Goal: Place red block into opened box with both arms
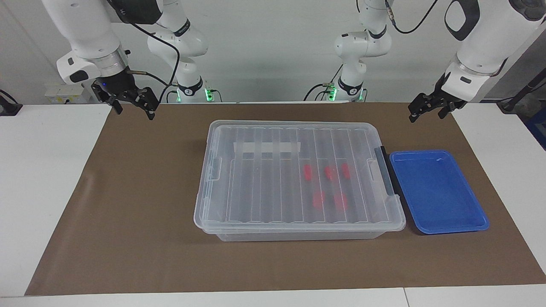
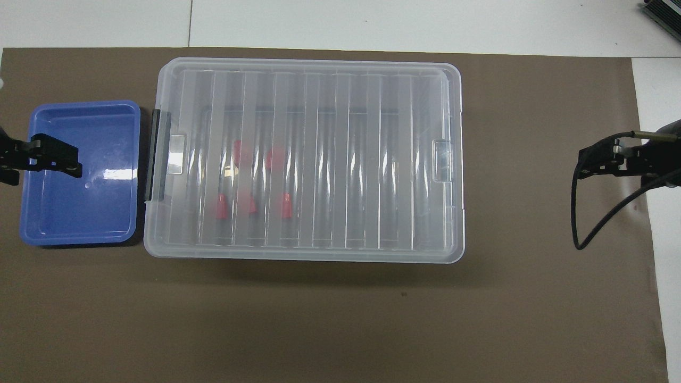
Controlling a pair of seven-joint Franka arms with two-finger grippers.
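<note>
The box point(image 1: 298, 233) point(image 2: 319, 254) lies in the middle of the brown mat with its ribbed clear lid point(image 1: 264, 183) down on it. Several red blocks point(image 1: 329, 172) point(image 2: 286, 206) show through the lid, lying inside toward the left arm's end. None of them is held. My left gripper point(image 1: 426, 113) point(image 2: 53, 159) hangs open and empty in the air over the blue tray's outer edge. My right gripper point(image 1: 133, 109) point(image 2: 598, 159) is raised, open and empty, over the mat's edge at the right arm's end.
A shallow blue tray point(image 1: 439, 192) point(image 2: 80, 213) sits beside the box's dark grey latch point(image 1: 386, 177) point(image 2: 158, 154), with nothing in it. A white reflection shows on the lid. The brown mat point(image 1: 128, 213) covers most of the white table.
</note>
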